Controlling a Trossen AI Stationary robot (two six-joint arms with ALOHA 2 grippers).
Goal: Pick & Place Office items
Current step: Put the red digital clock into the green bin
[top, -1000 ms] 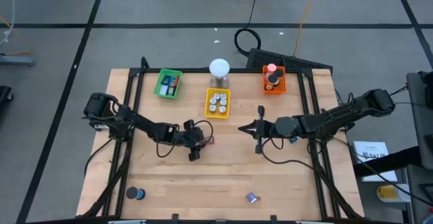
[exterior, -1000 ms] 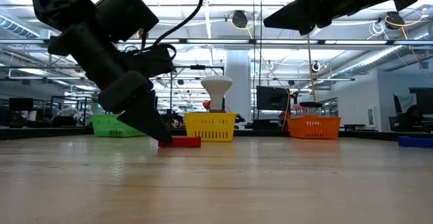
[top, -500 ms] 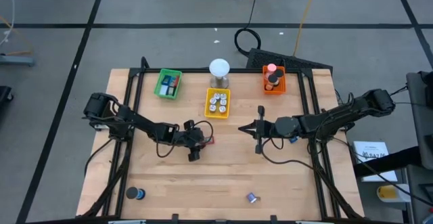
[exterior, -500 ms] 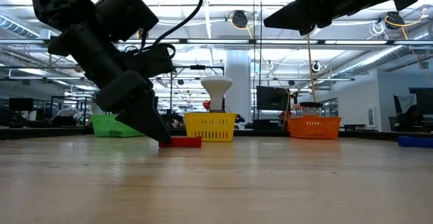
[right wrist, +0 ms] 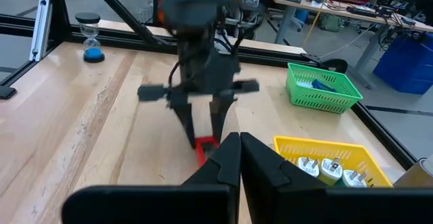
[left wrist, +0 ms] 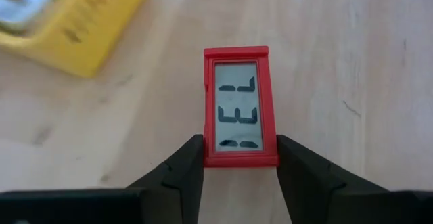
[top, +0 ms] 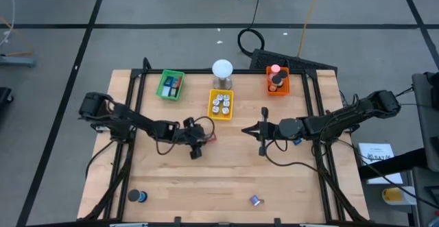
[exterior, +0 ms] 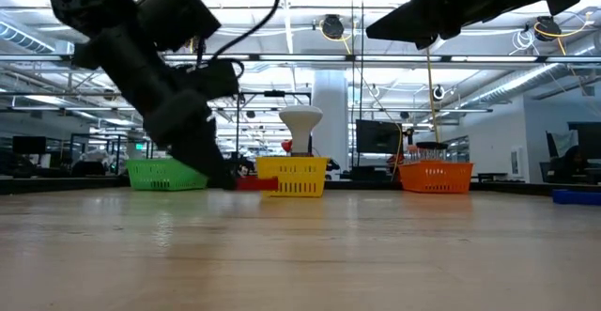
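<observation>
A small red rectangular piece with a grey display [left wrist: 240, 105] is one of the office items. It hangs just above the table near its middle [top: 210, 137], with my left gripper [left wrist: 240, 162] shut on it. The low view shows the piece [exterior: 256, 183] clear of the wood below that gripper [exterior: 225, 178]. My right gripper [top: 247, 129] hovers shut above the table's right half, its tips [right wrist: 239, 149] pointing toward the left arm and touching nothing. My left gripper pinches the red piece's two long sides [left wrist: 206, 153] between its two fingers [left wrist: 183, 166], at the end nearest the wrist. The fingers slant down from the table's left and run along the piece's length. The piece is lifted clear, display up, about level.
At the far edge stand a green tray [top: 171, 85], a yellow tray [top: 220, 104] and an orange tray [top: 278, 81], each with items inside. A white-domed cylinder [top: 222, 73] stands behind the yellow one. A blue-and-black item [top: 138, 197] and a small bit [top: 254, 200] lie near the front.
My left gripper has shut on the red piece and risen a little toward the far edge. The piece lay flat on the table a second ago and now hangs clear of it.
</observation>
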